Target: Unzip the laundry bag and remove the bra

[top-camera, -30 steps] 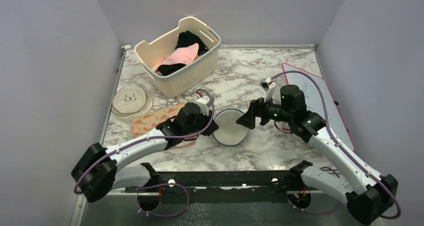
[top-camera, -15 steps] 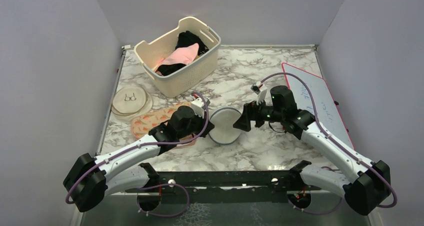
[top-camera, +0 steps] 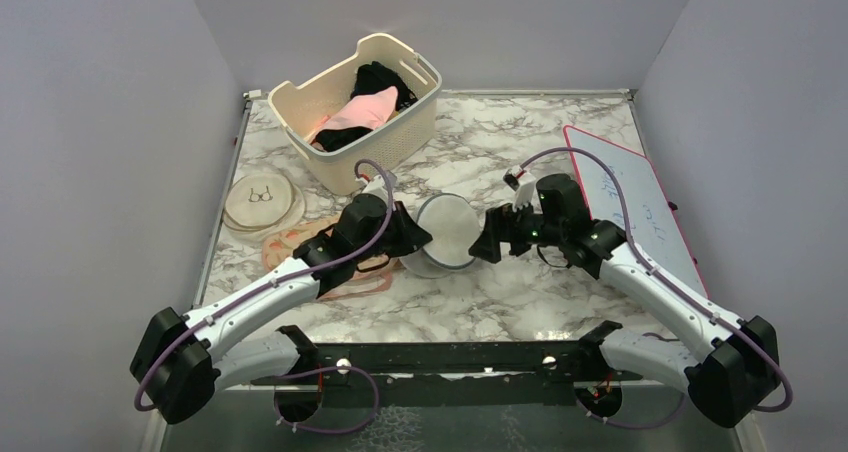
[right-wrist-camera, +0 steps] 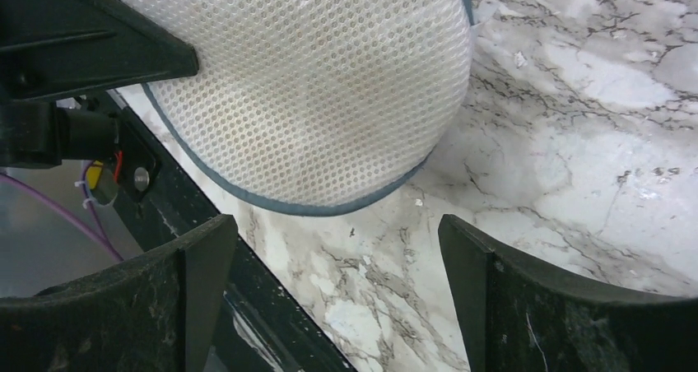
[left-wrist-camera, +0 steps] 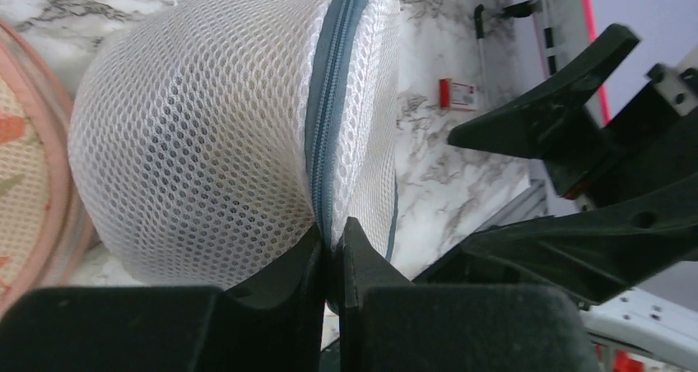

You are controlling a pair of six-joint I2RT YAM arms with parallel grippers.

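Observation:
The laundry bag [top-camera: 445, 230], a round white mesh drum with a blue-grey zip rim, is tipped up on its edge at the table's middle. It fills the left wrist view [left-wrist-camera: 222, 133] and shows in the right wrist view [right-wrist-camera: 304, 84]. My left gripper [left-wrist-camera: 332, 239] is shut on the bag's zip rim, at its left side in the top view [top-camera: 412, 240]. My right gripper [top-camera: 490, 240] is open just right of the bag, facing its flat side, touching nothing [right-wrist-camera: 337, 248]. The bra is hidden inside the bag.
A cream basket [top-camera: 360, 107] with pink and black clothes stands at the back left. A flat cream disc with a bra drawing [top-camera: 262, 200] and a peach patterned pouch [top-camera: 300, 240] lie at the left. A red-edged whiteboard [top-camera: 640, 202] lies at the right.
My left gripper has lifted the bag's left rim higher. My right gripper has come down a little, still open.

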